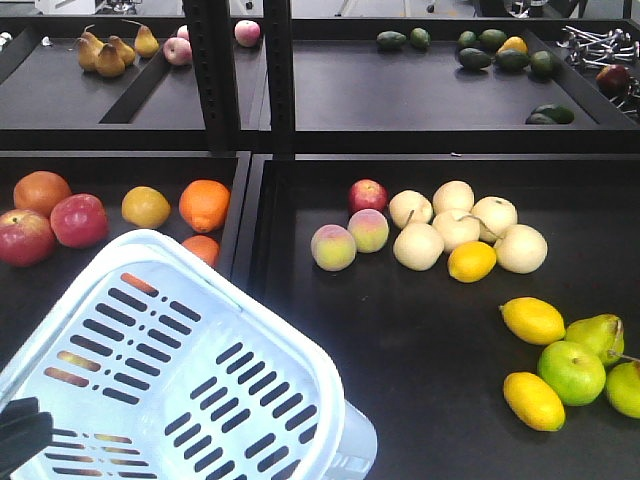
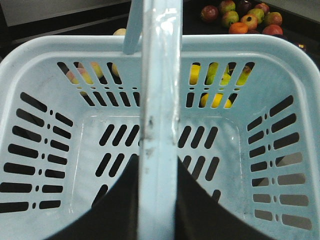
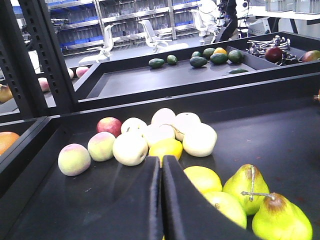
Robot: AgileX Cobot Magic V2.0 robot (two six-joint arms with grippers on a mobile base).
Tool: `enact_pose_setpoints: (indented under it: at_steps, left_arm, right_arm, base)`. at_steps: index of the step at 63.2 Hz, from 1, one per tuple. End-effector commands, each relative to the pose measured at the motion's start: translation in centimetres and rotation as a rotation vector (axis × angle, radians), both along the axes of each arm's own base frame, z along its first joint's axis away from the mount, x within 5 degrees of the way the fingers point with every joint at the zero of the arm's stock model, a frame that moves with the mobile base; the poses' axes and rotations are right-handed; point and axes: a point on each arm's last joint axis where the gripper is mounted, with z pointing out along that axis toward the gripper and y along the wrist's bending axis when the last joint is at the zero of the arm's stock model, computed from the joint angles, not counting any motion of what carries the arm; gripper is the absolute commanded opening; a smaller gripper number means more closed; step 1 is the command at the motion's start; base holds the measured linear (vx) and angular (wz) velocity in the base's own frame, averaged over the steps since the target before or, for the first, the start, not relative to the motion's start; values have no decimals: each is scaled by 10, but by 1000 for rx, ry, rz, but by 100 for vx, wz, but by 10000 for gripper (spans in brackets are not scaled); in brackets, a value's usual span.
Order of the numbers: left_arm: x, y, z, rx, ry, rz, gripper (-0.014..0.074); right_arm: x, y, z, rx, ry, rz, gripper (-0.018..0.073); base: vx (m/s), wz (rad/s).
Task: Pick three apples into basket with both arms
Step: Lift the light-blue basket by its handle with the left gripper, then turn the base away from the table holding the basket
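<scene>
The pale blue-white basket (image 1: pixel 180 330) hangs tilted at the lower left of the front view. Its inside (image 2: pixel 50 100) holds no fruit. My left gripper (image 2: pixel 158 160) is shut on the basket's loop handle (image 2: pixel 159 75), with one black finger on each side. A black part of that arm (image 1: pixel 20 435) shows at the frame's bottom left. Dark red apples with yellow-green patches (image 2: pixel 210 13) lie in a cluster beyond the basket's far rim, only in the left wrist view. My right gripper (image 3: pixel 161 160) is shut and empty, low over the tray, pointing at a lemon (image 3: pixel 166 147).
Lemons (image 1: pixel 533 320), green pears (image 1: pixel 598 335) and a green apple (image 1: pixel 572 372) lie at the right. Pale pears (image 1: pixel 455 228), peaches (image 1: pixel 333 247) and a red apple (image 1: pixel 367 195) sit mid-tray. Oranges (image 1: pixel 204 205) and pink-red apples (image 1: pixel 78 220) fill the left tray. A shelf post (image 1: pixel 215 70) stands behind.
</scene>
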Motion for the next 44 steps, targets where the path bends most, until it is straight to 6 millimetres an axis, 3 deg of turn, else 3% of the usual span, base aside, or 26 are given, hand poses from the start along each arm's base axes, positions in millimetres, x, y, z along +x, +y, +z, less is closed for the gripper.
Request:
enact_pose_setpoints:
  at_steps: [1,44]
  left_arm:
    - [3,0,18,-100,-72,40,-8]
    - [3,0,18,-100,-72,40,-8]
  right_arm:
    - [0,1,2,-9,-72,6,-4]
    - [0,1,2,-9,-72,6,-4]
  base:
    - [0,0]
    - [0,0]
